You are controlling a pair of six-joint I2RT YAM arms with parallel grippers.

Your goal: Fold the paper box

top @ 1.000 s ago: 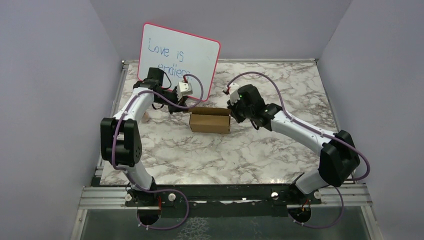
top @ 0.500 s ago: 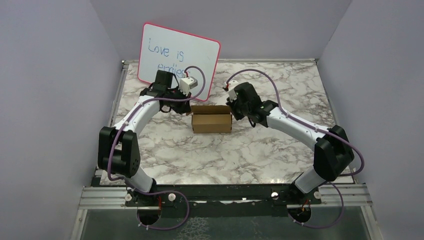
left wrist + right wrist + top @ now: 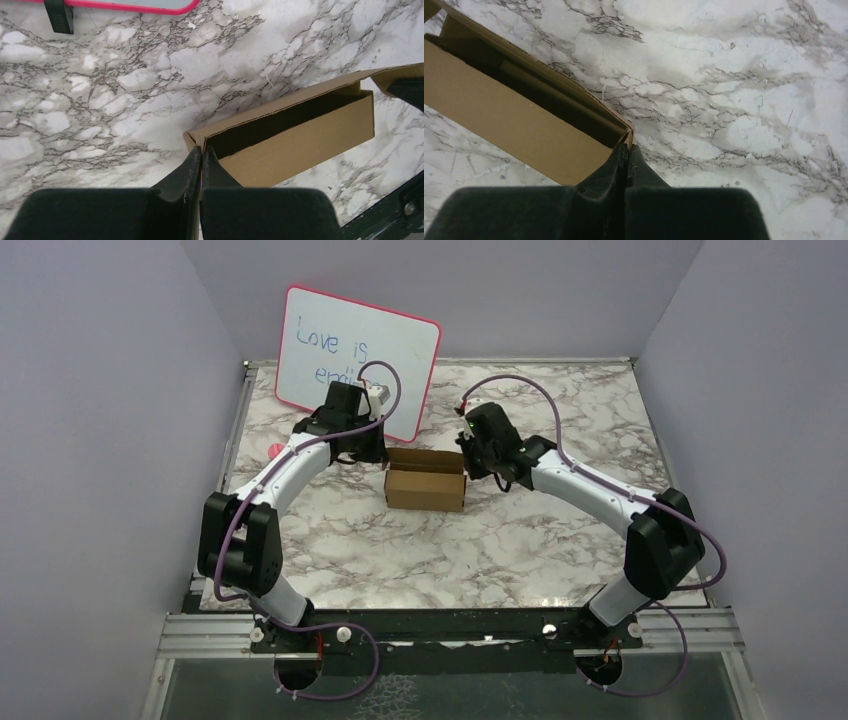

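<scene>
Left pincer (image 3: 201, 152) and right pincer (image 3: 626, 150) clamp shut on opposite ends of the paper box (image 3: 425, 486), whiteboard (image 3: 355, 345) behind.

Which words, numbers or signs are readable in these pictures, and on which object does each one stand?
"Love is": blue handwriting, top line of the whiteboard.
"en...": second line of the same board; the rest is covered by the left arm.
Paper box: no text visible.

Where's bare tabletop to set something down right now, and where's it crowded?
Free: marble between the paper box and the near rail, plus the far right corner. Crowded: left gripper and right gripper at the box ends, whiteboard behind.
</scene>
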